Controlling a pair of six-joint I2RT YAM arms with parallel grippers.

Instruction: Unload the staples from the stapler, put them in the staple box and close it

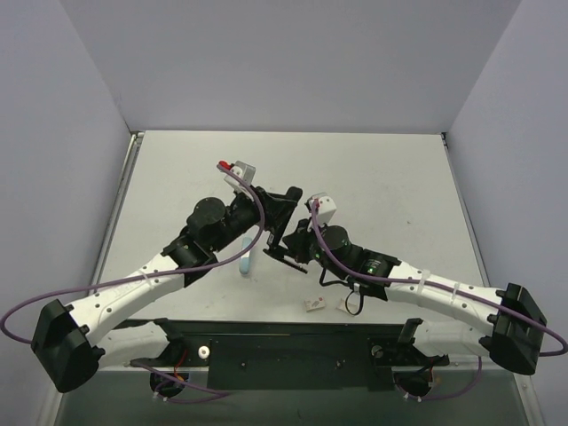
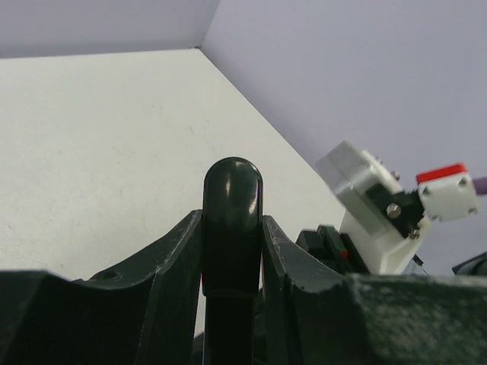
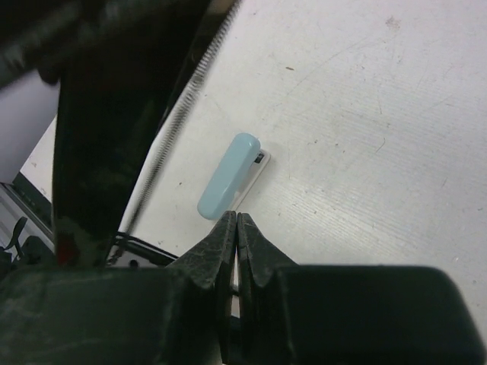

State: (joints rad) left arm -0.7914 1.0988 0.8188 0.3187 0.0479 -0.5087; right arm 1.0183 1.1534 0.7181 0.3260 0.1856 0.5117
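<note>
Left gripper (image 2: pixel 232 255) is clamped on the black stapler (image 2: pixel 232 190), whose rounded end pokes up between the fingers. The stapler is held up above mid-table where the two arms meet, opened up, its spring (image 3: pixel 181 106) exposed in the right wrist view. Right gripper (image 3: pixel 237 225) is just beside it, fingertips pressed together with nothing visible between them. A light blue object (image 3: pixel 228 176) lies on the table (image 1: pixel 382 177) nearby, and a small white piece (image 1: pixel 314 304) lies near the front edge.
</note>
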